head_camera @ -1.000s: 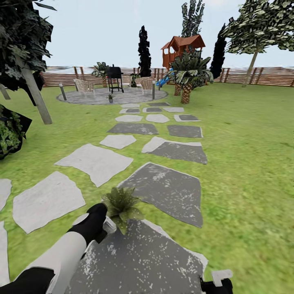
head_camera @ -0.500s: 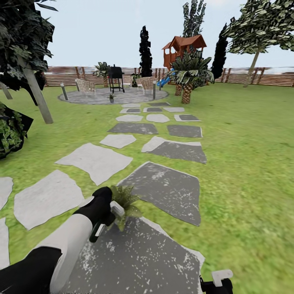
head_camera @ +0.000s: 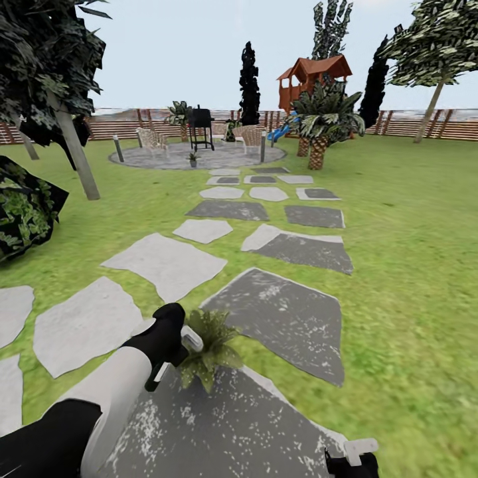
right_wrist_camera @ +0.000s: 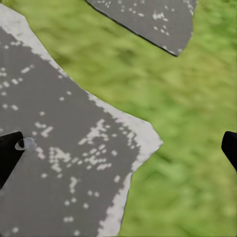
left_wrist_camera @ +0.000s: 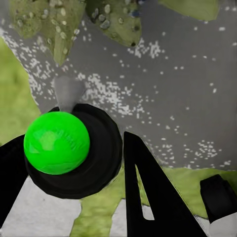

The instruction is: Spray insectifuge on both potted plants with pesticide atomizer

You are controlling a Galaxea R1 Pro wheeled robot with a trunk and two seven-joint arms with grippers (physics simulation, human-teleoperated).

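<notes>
The robot's left claw [head_camera: 174, 355] grips the spray bottle [left_wrist_camera: 69, 150], seen from the wrist as a bright green ball seated in a dark round collar, with a pale grey nozzle pointing ahead at droplet-speckled leaves. From the head view the pale bit at the claw's tip is part of the claw itself, and the bottle's nozzle stops short of the near potted plant [head_camera: 211, 348]; the grip looks set to keep the nozzle aimed at the foliage, a judgement only. That plant sits just ahead of the claw, at the edge of a dark stepping stone [head_camera: 232, 425], its pot hidden under its own leaves. The right claw [head_camera: 352, 458] is cut off by the lower edge of the head view; its wrist view shows two dark fingertips far apart with nothing between them, so it is open and empty above stone and lawn [right_wrist_camera: 187, 123]. Well beyond the left claw, down the stone path, the second potted plant [head_camera: 192, 159] stands tiny on the round patio [head_camera: 226, 157], beside a black grill [head_camera: 200, 127], too small for detail.
</notes>
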